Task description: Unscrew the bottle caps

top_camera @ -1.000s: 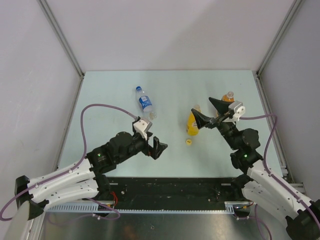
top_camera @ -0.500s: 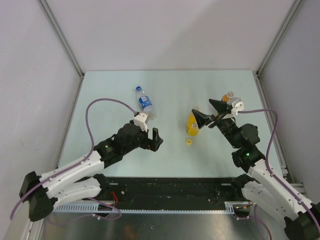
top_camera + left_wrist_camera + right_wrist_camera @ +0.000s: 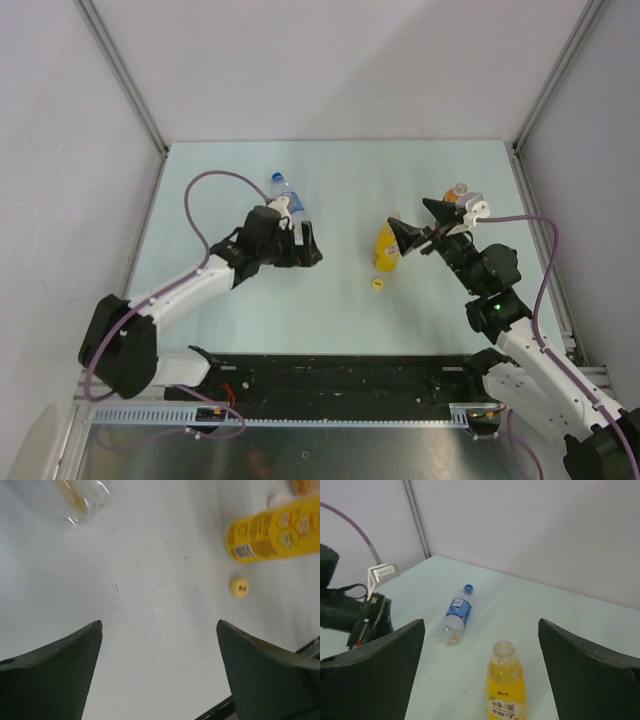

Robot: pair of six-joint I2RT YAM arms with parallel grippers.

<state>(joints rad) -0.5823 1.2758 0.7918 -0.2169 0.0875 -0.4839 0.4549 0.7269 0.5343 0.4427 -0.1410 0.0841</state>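
Yellow bottle at centre of table, looks to be standing upright, neck open; yellow cap loose just beside it. Clear bottle flat, blue cap on. Left gripper wide apart, empty, near clear bottle. Right gripper wide apart, empty, by yellow bottle.

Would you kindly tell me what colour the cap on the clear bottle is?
Blue; the cap shows best in the right wrist view.

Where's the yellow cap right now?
Top view: the yellow cap lies loose on the table, right of centre, by the base of the yellow bottle.
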